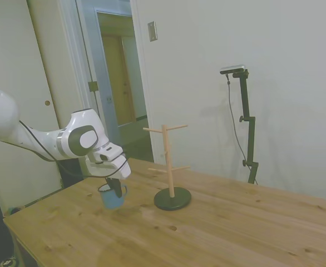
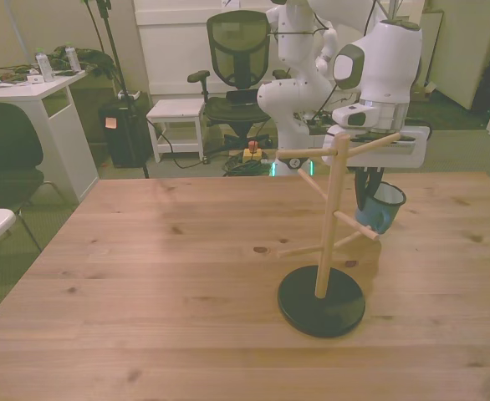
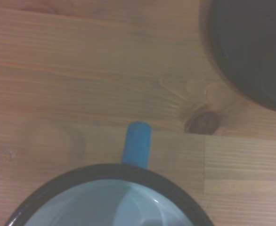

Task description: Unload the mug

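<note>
One mug (image 1: 113, 197) in gripper (image 1: 114, 189), one peg stand (image 1: 171, 167), table (image 1: 218, 233)

Wooden peg stand (image 1: 168, 162) upright on a dark round base (image 2: 321, 300) at mid-bench (image 1: 235, 233), side pegs jutting out at several heights. Gripper (image 1: 112, 185) with light-blue mug (image 1: 112, 196) low over the planks just beside that base, lower pegs overlapping the mug (image 2: 377, 207) in the front view. Open wood all across the front view's left half; base edge (image 3: 251, 52) near the mug handle (image 3: 137, 142) from the wrist.
</note>
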